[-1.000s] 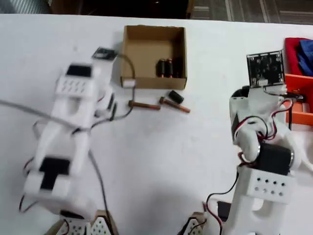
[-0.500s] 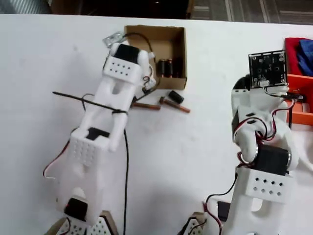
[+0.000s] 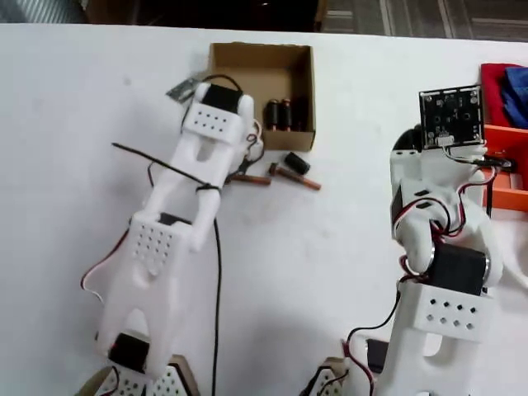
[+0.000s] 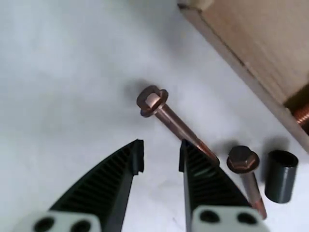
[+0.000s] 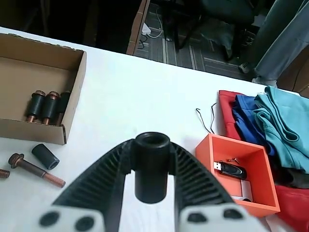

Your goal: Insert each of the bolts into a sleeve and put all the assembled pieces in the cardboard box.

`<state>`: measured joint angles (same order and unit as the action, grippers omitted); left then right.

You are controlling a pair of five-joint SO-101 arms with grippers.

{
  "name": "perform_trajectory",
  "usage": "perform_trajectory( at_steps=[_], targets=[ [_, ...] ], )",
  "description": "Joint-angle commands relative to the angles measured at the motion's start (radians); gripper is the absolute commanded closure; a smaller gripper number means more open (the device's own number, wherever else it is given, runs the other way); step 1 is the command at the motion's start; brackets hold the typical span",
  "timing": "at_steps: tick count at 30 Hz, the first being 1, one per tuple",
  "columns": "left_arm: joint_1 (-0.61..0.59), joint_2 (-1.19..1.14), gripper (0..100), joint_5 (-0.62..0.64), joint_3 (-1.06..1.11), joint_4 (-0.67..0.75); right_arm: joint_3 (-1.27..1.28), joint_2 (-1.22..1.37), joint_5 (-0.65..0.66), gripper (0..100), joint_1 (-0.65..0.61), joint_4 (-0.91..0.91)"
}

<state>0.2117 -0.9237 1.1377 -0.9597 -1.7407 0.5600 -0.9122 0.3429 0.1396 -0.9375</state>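
While right jaws clasp a sleeve [image 5: 151, 166], left jaws gape (beside bolt [image 4: 171, 117]).

The high camera looks down over the whole worktop [image 3: 330, 247]. The left wrist camera sits close above it; the right, seemingly higher, faces forward. All share the cardboard box [image 3: 256, 70].

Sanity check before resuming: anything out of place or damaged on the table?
Nothing stands out. A bolt, a second bolt and a spare sleeve lie on the table by the box, intact. Finished pieces sit in the box. The right tool holds a sleeve; the left tool is open near the first.
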Motion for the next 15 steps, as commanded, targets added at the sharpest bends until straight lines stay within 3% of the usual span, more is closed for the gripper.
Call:
perform_trajectory(
  at_steps=[1,7,15],
  targets=[
    [0.015,-0.006,84,0.009,-0.048,0.000,-0.006,-0.031,-0.006,97.8,0.007,0.027],
    [0.023,-0.017,74,0.012,-0.048,0.000,0.015,-0.031,-0.006,97.8,0.007,0.030],
    [0.017,-0.018,74,0.014,-0.039,0.041,0.015,-0.031,-0.006,97.8,0.007,0.030]
  ],
)
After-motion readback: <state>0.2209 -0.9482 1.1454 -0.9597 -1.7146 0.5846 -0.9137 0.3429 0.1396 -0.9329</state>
